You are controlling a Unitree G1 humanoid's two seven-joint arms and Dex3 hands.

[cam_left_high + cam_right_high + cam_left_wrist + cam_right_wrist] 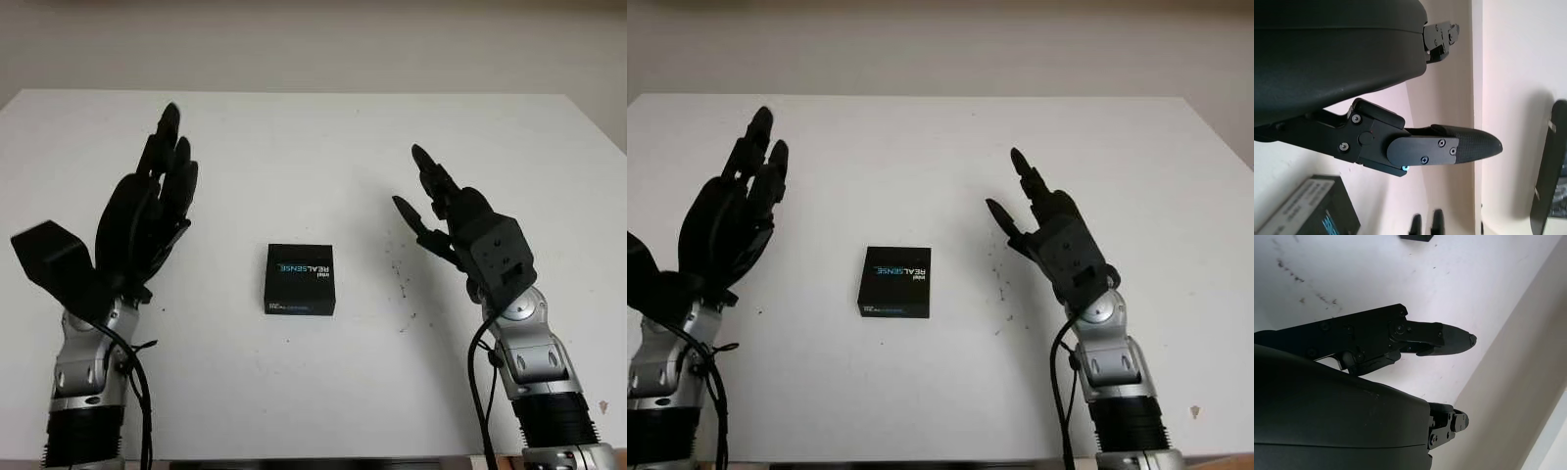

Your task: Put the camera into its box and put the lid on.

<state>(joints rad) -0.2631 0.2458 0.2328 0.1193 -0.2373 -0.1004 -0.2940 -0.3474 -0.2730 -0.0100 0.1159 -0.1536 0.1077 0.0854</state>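
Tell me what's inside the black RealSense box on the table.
The box lies closed on the white table, lid on, so its contents are hidden. Both hands, left and right, hover open beside it.

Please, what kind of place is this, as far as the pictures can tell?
Probably a lab or test bench: a bare white table against a plain wall, a single black RealSense box with its lid on, and the open left hand and right hand raised on either side.
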